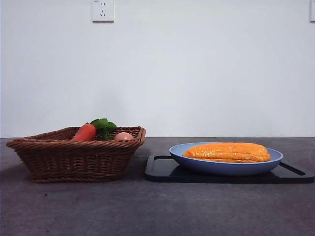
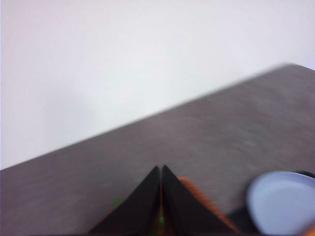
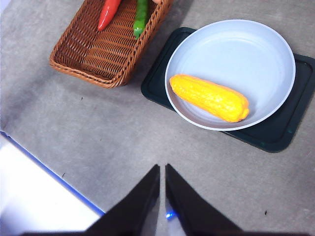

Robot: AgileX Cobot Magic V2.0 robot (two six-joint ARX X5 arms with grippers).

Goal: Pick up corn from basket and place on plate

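Front view is showing the corn (image 1: 227,152) lying flat inside the plate (image 1: 273,162), which is sitting on a black tray (image 1: 160,170) just beside the basket (image 1: 74,160), so the task is looking finished to my judgement. Both arms are out of this view, the right waiting and the left moving quickly. The right hand (image 3: 162,169) is hanging high above the bare tabletop (image 3: 98,147) with its jaws pressed together and holding nothing; the left hand (image 2: 161,169) is also showing its jaws closed on nothing, in a blurred picture. What could go wrong now is small: the corn is lying close to one side of the plate in the right wrist view, near the rim, so a bump to the tray could be rolling it against that rim or over it. An arm coming down carelessly could also be knocking the basket, where the carrot (image 1: 84,132) and the egg (image 1: 123,136) are resting. Open room is lying in front of the tray and the basket. The tabletop edge is showing near the right hand, so moves there are needing care.
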